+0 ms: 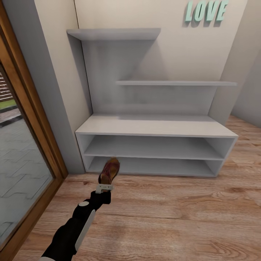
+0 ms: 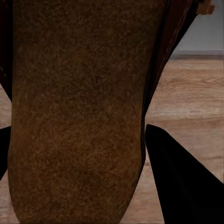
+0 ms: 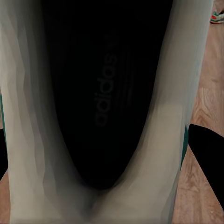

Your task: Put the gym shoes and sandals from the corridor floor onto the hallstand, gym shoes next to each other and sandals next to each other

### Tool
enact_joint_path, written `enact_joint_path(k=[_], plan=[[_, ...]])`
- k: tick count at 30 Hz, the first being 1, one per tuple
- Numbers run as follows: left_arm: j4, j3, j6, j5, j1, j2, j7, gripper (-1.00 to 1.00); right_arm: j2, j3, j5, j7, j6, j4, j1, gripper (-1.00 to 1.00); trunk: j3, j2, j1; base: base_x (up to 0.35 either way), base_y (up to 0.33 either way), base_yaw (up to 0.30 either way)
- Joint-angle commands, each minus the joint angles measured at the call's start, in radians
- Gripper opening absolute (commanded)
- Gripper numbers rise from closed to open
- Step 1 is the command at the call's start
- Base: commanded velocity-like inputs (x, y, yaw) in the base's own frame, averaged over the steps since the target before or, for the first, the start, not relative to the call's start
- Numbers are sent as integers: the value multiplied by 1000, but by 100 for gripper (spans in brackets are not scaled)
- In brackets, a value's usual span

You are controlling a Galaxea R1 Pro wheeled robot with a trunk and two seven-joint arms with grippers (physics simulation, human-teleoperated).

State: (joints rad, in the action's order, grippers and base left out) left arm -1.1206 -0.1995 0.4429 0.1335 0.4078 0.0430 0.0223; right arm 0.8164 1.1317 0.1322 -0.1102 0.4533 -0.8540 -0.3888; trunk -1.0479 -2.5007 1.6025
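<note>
My left gripper (image 1: pixel 105 187) is shut on one dark brown sandal (image 1: pixel 109 170), held above the corridor floor (image 1: pixel 174 217) just in front of the left end of the hallstand's lowest tier. In the left wrist view the sandal's tan footbed (image 2: pixel 74 112) sits between the dark fingers (image 2: pixel 186 186) of that gripper (image 2: pixel 77 135). The pale-grey hallstand (image 1: pixel 156 127) has nothing on its two tiers or its top. In the right wrist view my right gripper (image 3: pixel 105 154) is shut on a white gym shoe (image 3: pixel 28 140) with a dark inside. The other gym shoe (image 3: pixel 217 17) lies on the floor beyond it. The second sandal is out of view.
A glass door in a wooden frame (image 1: pixel 21 152) runs along the left, close to the hallstand's left end. Teal letters (image 1: pixel 206 11) hang on the wall above. A wall (image 1: pixel 250 90) closes the right side behind the stand.
</note>
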Motion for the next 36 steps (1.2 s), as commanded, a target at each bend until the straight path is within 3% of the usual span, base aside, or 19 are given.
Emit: enact_joint_path(k=[1,4,6,8,12,15,18,28,36], plan=[[7,0,5,11,1,0,17,-100,0,-1,8,-7,4,-1,-1,-100,-1,0,0,0,0,0],[37,0,5,13,2,2,85,-100,-1,-2,-12,-8,4,-1,-1,-100,-1,0,0,0,0,0],[57,-1,5,14,3,3,133,-100,-3,-2,-55,-8,4,-2,-1,-100,-1,0,0,0,0,0],[62,-2,5,14,3,4,155,-100,-4,-3,-101,-8,4,-2,-1,-100,-1,0,0,0,0,0],[62,-6,6,15,3,7,165,-100,-6,-4,-148,-8,4,-2,-1,-100,-1,0,0,0,0,0],[62,-6,6,15,4,27,165,-100,-6,-4,-153,-8,4,-2,-1,-100,-1,0,0,0,0,0],[62,-6,7,15,5,32,165,-100,-6,-4,-153,-8,4,-2,-1,-100,-1,0,0,0,0,0],[62,-6,12,17,8,60,165,-100,-6,-4,-153,-8,4,-2,-1,-100,-49,-3,4,0,0,0],[57,-6,86,15,11,69,165,-100,-6,-4,-154,-8,4,-2,-1,-100,-93,-5,8,0,0,0]])
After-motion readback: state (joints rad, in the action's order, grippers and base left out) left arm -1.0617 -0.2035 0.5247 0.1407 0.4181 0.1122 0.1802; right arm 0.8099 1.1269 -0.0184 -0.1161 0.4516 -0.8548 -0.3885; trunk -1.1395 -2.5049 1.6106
